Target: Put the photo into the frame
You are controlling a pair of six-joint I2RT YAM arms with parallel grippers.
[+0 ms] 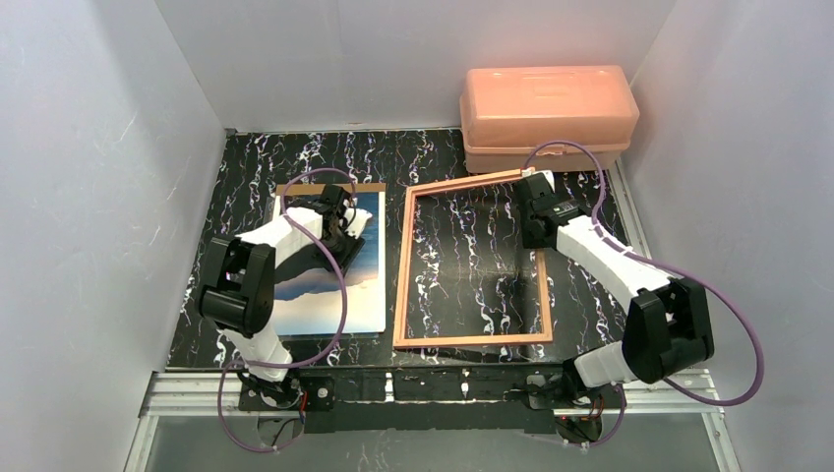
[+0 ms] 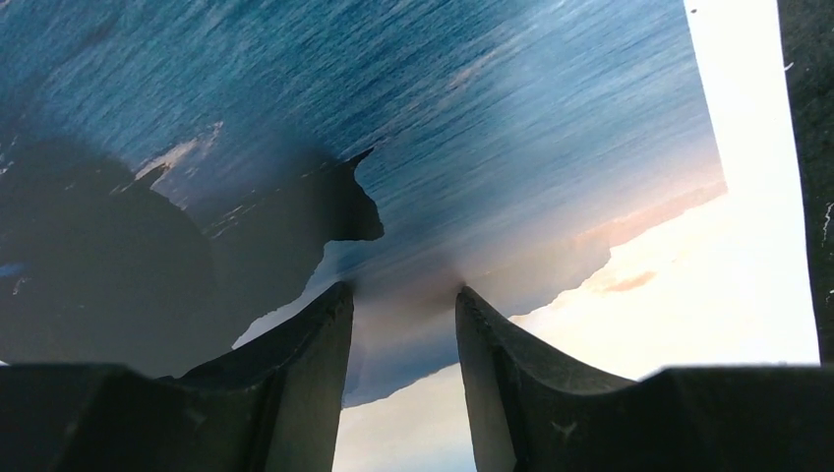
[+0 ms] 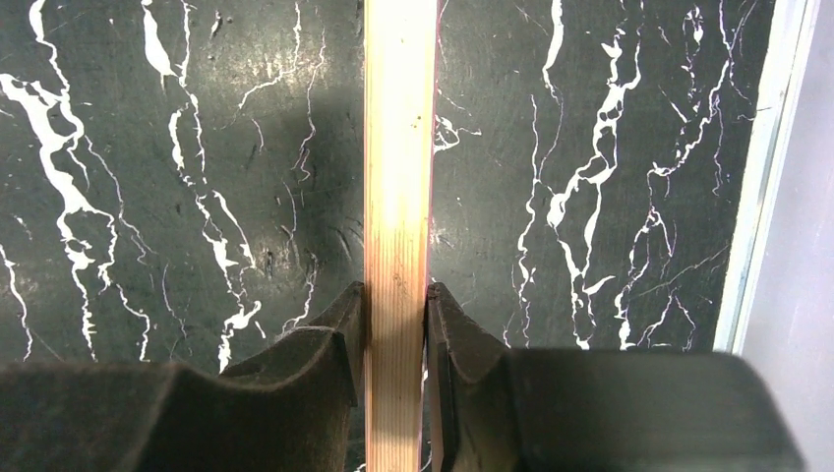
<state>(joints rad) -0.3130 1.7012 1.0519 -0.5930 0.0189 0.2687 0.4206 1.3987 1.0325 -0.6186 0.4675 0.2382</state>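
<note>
Right claw (image 3: pixel 394 295) pinching frame (image 3: pixel 397 147) rail; left claw (image 2: pixel 403 290) parted over photo (image 2: pixel 492 118)

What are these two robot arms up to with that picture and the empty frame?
They are getting a photo into a frame. The right pincer is clamped on the frame's right rail near its far corner. The left pincer is open, low over the photo, which lies face up, left of the frame. The photo is not in yet.

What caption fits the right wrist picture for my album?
The right gripper pinches the frame by its wooden rail, over the marbled table.
</note>
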